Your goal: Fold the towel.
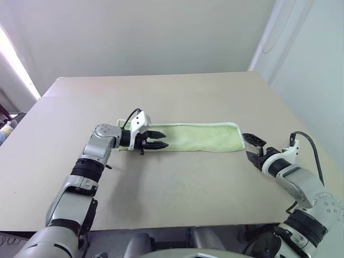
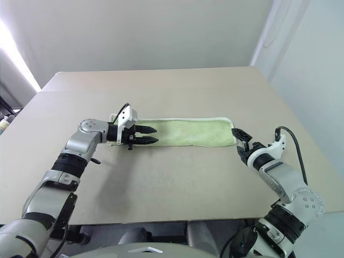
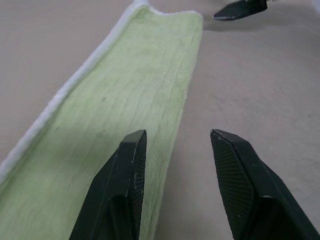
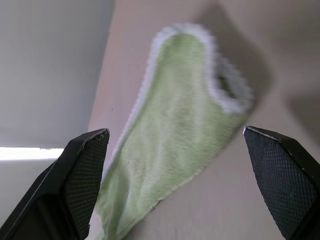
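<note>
L gripper (image 3: 175, 145) jaws apart over towel (image 3: 125, 95) edge on table (image 3: 260, 75); R gripper's tip (image 3: 240, 9) beyond.

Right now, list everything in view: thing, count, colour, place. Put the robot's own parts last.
towel: one, light green with white edging, lying as a long flat strip across the middle of the table, running left to right.
table: one, beige, bearing the towel.
wall: one, pale grey-white, behind the table's far edge.
left gripper: one, black fingers, open, over the towel's left end, pointing along the strip toward the right.
right gripper: one, black fingers, wide open, beside the towel's right end, holding nothing.
</note>
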You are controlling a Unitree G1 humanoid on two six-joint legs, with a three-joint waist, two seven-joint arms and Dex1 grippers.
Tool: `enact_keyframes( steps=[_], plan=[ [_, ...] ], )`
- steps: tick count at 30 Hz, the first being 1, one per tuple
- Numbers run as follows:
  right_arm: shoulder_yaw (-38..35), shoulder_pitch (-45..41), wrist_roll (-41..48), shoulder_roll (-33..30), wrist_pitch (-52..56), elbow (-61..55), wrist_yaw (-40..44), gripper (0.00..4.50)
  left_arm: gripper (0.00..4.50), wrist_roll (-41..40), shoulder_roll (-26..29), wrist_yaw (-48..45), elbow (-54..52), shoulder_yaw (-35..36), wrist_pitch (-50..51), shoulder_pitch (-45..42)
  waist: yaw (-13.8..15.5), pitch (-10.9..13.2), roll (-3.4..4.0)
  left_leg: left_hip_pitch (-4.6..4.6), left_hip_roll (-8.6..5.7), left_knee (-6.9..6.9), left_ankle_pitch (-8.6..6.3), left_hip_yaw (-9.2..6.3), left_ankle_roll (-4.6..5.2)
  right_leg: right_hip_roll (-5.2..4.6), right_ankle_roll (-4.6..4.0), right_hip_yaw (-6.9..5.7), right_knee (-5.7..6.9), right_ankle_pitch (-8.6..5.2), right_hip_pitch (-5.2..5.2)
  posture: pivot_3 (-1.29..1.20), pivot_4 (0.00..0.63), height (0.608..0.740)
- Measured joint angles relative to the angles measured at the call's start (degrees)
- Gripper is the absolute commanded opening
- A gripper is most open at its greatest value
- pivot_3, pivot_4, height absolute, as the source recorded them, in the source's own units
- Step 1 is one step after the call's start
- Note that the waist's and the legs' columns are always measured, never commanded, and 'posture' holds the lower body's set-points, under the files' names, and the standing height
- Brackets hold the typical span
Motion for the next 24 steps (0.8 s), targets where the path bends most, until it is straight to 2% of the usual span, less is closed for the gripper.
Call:
enact_keyframes(
  steps=[5,10,20,24],
  plan=[
    [7.18,1.04,1.02,-0.36,-6.35,1.13,-0.78,4.48,2.15,0.67,-0.72,0.24,2.33,0.0,-0.98,-1.85,-0.39,-0.06,0.14,0.04,0.0,0.01,0.0,0.01,0.0,0.18,-0.03,0.28,0.01,0.01,0.01,0.0,0.0,0.712],
    [12.32,-1.3,-2.47,-2.92,-11.1,7.5,2.7,4.48,2.15,0.72,-0.72,0.24,2.69,0.01,-0.84,-1.87,-0.41,-0.05,0.16,0.0,-0.01,0.0,0.0,0.03,0.0,0.19,-0.03,0.34,-0.04,0.01,0.0,0.0,0.0,0.712],
    [16.13,-7.21,-8.73,-5.17,-16.92,17.71,9.58,4.48,2.15,0.85,0.07,1.33,2.34,0.16,-0.74,-2.01,-1.32,-0.06,0.14,0.07,-0.03,0.07,0.02,0.0,0.02,0.24,-0.01,0.42,-0.04,0.03,0.16,0.0,0.0,0.712],
    [16.52,-7.24,-10.41,-4.76,-18.36,18.61,11.12,3.63,2.15,0.86,0.43,2.44,1.43,0.22,-0.66,-2.01,-1.57,-0.06,0.14,0.07,-0.03,0.06,0.01,-0.01,0.02,0.25,-0.01,0.43,-0.04,0.03,0.16,0.0,0.0,0.712]
  ],
)
